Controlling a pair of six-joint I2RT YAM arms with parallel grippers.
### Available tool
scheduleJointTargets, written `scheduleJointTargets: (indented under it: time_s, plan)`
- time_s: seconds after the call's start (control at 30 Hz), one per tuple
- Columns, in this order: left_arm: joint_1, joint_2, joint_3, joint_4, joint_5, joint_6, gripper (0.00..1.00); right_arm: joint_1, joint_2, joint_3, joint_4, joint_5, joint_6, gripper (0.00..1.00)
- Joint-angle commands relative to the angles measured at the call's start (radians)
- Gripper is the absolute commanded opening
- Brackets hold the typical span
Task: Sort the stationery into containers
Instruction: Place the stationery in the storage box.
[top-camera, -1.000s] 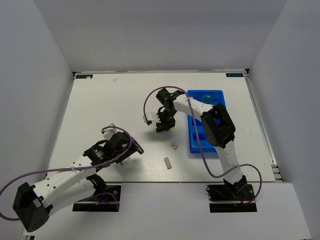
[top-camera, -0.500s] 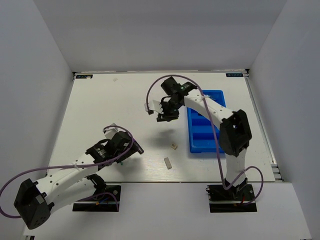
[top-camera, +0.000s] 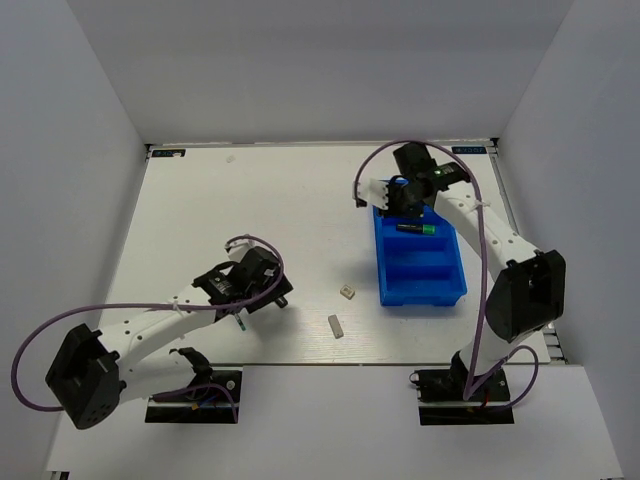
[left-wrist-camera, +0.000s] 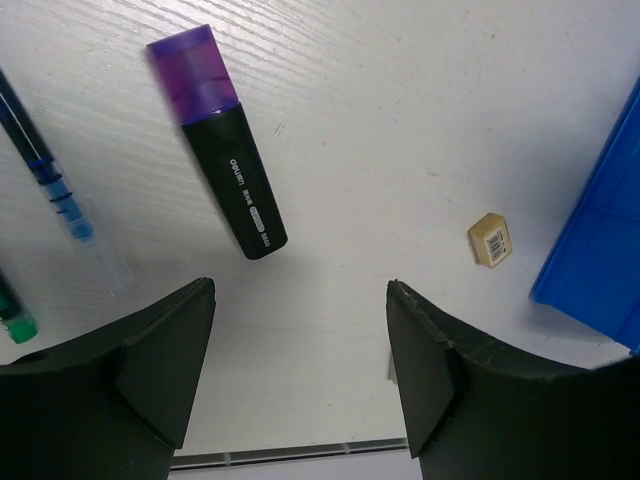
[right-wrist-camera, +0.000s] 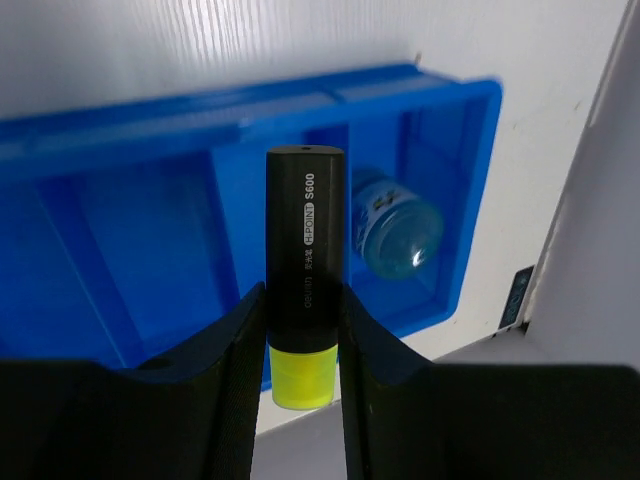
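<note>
now | right claw (right-wrist-camera: 303, 300) clenched on black yellow-ended marker (right-wrist-camera: 305, 215) over blue tray (right-wrist-camera: 150, 125) | left claw (left-wrist-camera: 298, 300) released

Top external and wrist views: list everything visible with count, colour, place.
tray: one, bright blue, right side of the table
green-ended marker: one, black, in a far tray compartment
round piece: one, blue, in the tray's end compartment
yellow-ended highlighter: one, black, held over the tray
purple-ended highlighter: one, black, on the table
pen: one, clear and blue, beside the purple-ended highlighter
green-tipped item: one, cut off beside the pen
beige eraser: one, left of the tray
grey eraser: one, on the table nearer the bases
left gripper: one, black, open above the table
right gripper: one, black, shut on the yellow-ended highlighter
</note>
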Motion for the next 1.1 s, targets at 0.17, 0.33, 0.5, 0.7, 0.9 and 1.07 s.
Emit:
scheduleJointTargets:
  time_s: [0.17,0.33,0.5,0.7,0.9,1.07]
  plan:
    - [0.000,0.084,0.073,0.049,0.045,0.023,0.79,-0.127,-0.009,-0.136,0.090,-0.010,-0.227,0.00]
    - [0.013,0.123,0.085,0.058,0.062,0.016,0.79,-0.176,0.059,-0.149,0.142,-0.053,-0.318,0.00]
    - [0.032,0.143,0.098,0.058,0.075,0.018,0.79,-0.192,0.152,-0.066,0.111,-0.090,-0.338,0.14]
    - [0.070,0.178,0.140,0.031,0.082,0.056,0.79,-0.201,0.214,-0.018,0.105,-0.077,-0.320,0.58]
    - [0.092,0.246,0.254,-0.124,0.036,0.193,0.78,-0.216,0.166,-0.004,0.088,-0.117,-0.234,0.64]
    - [0.101,0.298,0.348,-0.247,0.098,0.583,0.49,-0.238,0.091,0.061,0.054,-0.188,0.046,0.00]
